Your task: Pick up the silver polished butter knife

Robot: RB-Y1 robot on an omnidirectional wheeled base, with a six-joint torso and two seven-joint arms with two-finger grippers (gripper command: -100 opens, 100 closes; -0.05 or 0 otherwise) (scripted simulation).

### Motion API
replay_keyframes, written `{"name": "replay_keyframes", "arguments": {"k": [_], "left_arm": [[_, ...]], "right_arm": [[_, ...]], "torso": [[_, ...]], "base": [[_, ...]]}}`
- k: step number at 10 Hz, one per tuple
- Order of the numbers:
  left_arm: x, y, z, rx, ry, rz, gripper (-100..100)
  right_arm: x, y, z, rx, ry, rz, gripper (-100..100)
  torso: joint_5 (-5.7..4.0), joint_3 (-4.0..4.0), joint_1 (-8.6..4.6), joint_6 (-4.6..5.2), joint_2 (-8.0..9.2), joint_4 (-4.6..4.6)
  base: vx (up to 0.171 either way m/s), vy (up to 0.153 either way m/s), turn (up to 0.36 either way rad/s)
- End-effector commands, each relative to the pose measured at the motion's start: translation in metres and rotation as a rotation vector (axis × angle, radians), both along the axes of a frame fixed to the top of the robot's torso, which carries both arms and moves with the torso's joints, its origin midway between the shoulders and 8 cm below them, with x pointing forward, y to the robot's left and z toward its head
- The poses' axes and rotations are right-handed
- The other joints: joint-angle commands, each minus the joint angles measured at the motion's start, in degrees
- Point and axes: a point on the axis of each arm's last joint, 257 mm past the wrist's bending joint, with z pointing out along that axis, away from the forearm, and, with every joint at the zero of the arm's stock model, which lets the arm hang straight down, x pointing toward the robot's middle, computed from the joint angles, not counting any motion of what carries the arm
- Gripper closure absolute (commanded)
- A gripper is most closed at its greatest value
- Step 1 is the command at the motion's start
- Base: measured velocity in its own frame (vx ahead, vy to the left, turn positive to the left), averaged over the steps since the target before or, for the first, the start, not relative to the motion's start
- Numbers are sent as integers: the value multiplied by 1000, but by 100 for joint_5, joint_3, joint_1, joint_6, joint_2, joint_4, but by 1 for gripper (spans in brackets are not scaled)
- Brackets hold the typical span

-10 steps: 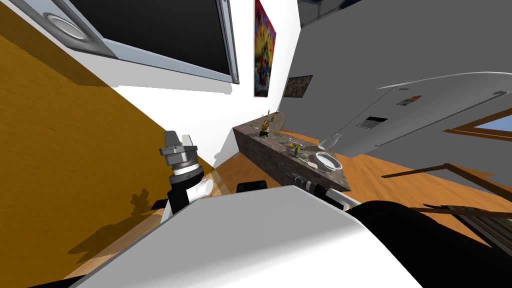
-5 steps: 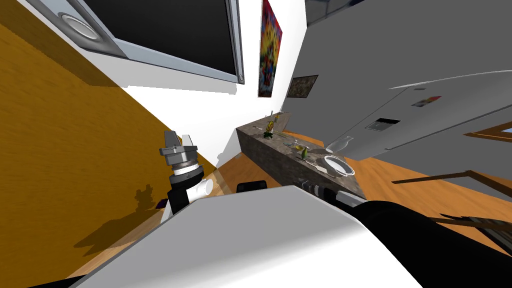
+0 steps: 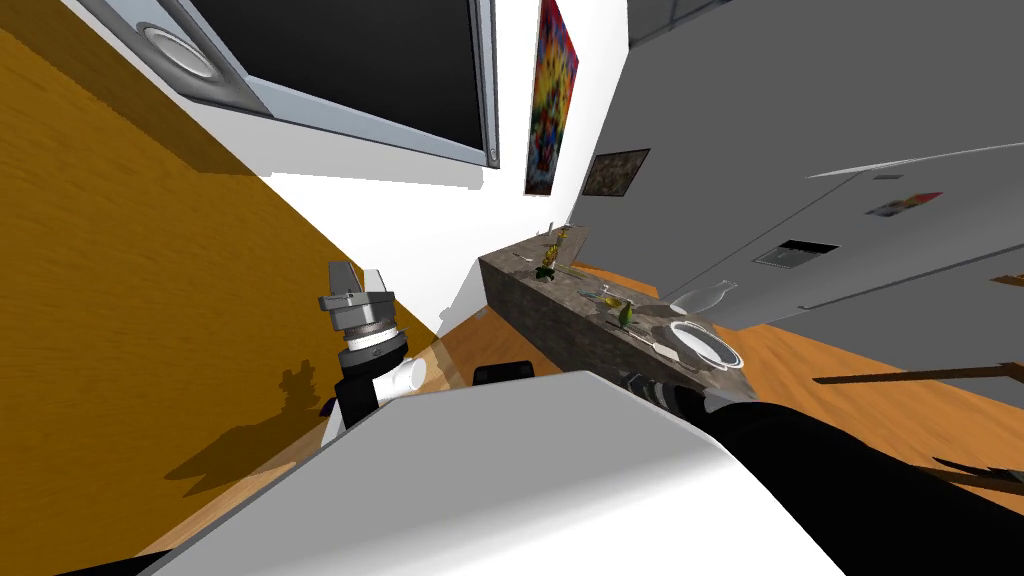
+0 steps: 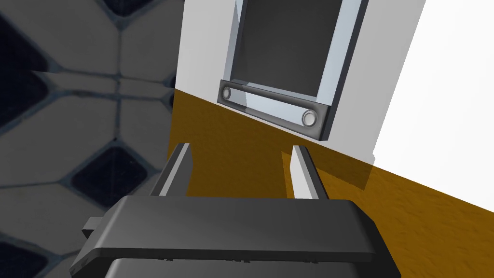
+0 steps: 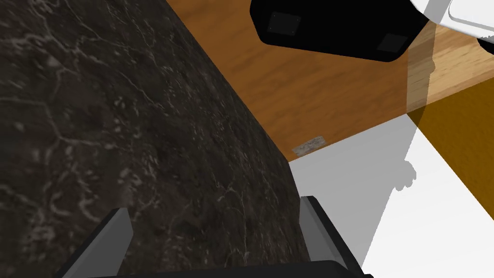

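Dark stone desk [image 3: 560,310] ahead at 1 o'clock. Pickup not begun: both grippers released, holding nothing. Right gripper [image 5: 214,207] faces the desk's side wall, below its top. Butter knife [image 3: 655,341], probably the thin silver sliver at the white plate's [image 3: 738,356] 9 o'clock, lies on top, apart from that gripper. Left gripper [image 3: 357,272] raised at 10 o'clock.

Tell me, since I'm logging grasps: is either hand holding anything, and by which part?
Nothing is held: the left hand and right hand are both open and empty.
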Motion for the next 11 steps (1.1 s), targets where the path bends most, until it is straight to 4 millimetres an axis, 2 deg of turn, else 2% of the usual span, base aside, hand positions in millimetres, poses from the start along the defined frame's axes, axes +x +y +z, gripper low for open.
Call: {"name": "replay_keyframes", "arguments": {"k": [1, 2, 4, 5, 7, 8, 11], "left_arm": [[0, 0, 0, 0, 0, 0, 0], [0, 0, 0, 0, 0, 0, 0], [0, 0, 0, 0, 0, 0, 0], [0, 0, 0, 0, 0, 0, 0], [0, 0, 0, 0, 0, 0, 0], [0, 0, 0, 0, 0, 0, 0], [0, 0, 0, 0, 0, 0, 0]], "right_arm": [[-31, -29, 1, -70, 77, 35, -100], [-31, -29, 1, -70, 77, 35, -100], [-70, -68, 9, -155, 187, 84, -100], [-70, -73, 12, -165, 191, 88, -100], [-101, -110, 27, -244, 286, 133, -100], [-100, -111, 28, -247, 287, 136, -100], [-127, -156, 56, -343, 393, 196, -100]], "torso": [[0, 0, 0, 0, 0, 0], [-1, 2, -9, -1, 3, 1], [-4, 5, -15, 1, 7, 2], [-3, -1, -14, -1, -4, 0], [-5, 1, -22, 0, 1, 1], [-7, -2, -27, -2, -4, 0], [-11, -7, -43, -3, -12, -2]], "base": [[70, 57, 43], [61, 39, 40], [94, 49, 71], [85, 30, 28], [93, 19, 76], [81, -6, 29], [122, -42, 87]]}}
